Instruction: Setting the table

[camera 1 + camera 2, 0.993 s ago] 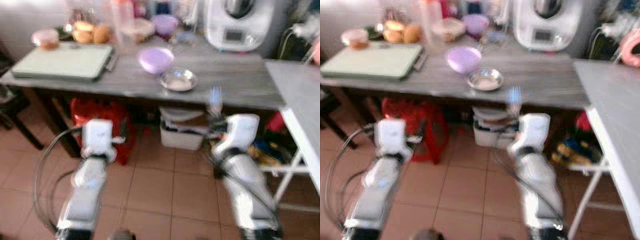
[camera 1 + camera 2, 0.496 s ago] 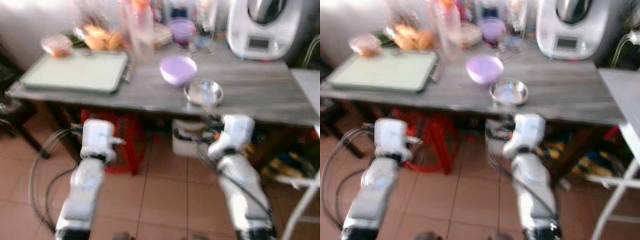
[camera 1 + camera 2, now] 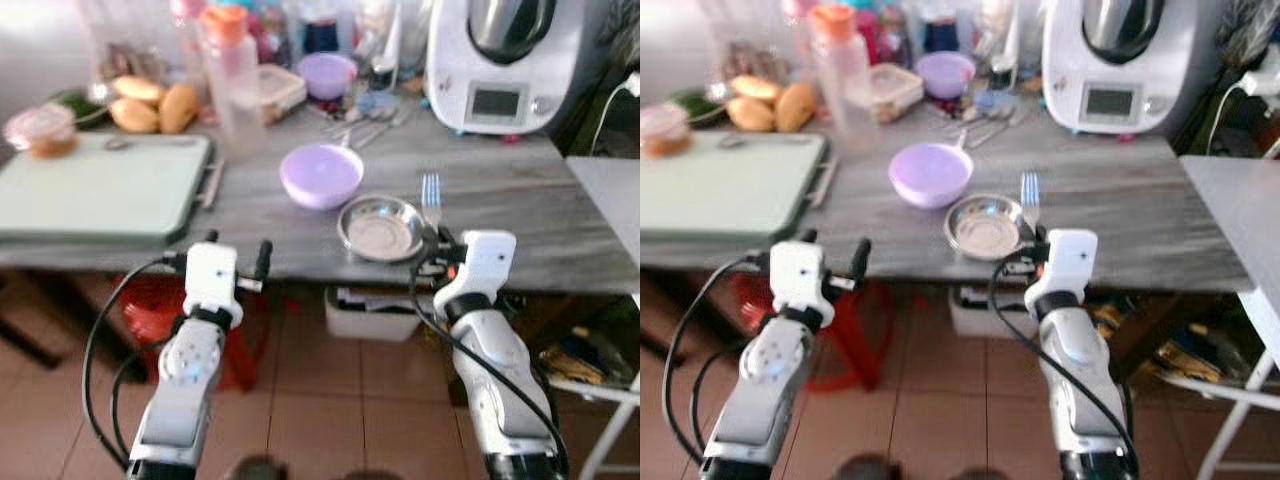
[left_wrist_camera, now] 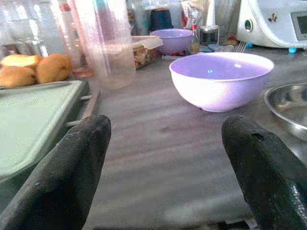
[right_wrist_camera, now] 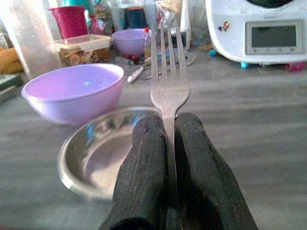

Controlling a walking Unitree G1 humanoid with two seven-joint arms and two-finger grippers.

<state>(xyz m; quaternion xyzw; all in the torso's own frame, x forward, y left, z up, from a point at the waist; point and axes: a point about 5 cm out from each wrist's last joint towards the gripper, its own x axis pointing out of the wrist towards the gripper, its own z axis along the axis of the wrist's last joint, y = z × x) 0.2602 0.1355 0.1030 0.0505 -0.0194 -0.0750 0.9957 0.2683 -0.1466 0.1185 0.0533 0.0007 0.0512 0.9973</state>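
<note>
On the tabletop (image 3: 520, 190), the left tool (image 3: 236, 258) hovers at the near edge, fingers apart and empty. The lilac bowl (image 3: 321, 175) sits beside the steel dish (image 3: 380, 226). The right tool (image 3: 432, 240) clamps an upright fork (image 3: 431, 190) just beside the dish; placing comes next, I judge: lower and release.

Clamped between the matt black, rubbery-looking fingers of the right gripper (image 5: 169, 139) is a fork (image 5: 168, 81) of polished metal. Just beside it, ahead, lies a shallow steel dish (image 5: 103, 153), glossy and mirror-bright. Beyond that sits a lilac bowl (image 4: 220, 79) of smooth, softly shining plastic. The left gripper (image 4: 168, 158) has the same matt black fingers. The tabletop (image 3: 520, 215) looks like grey, matt wood grain
</note>
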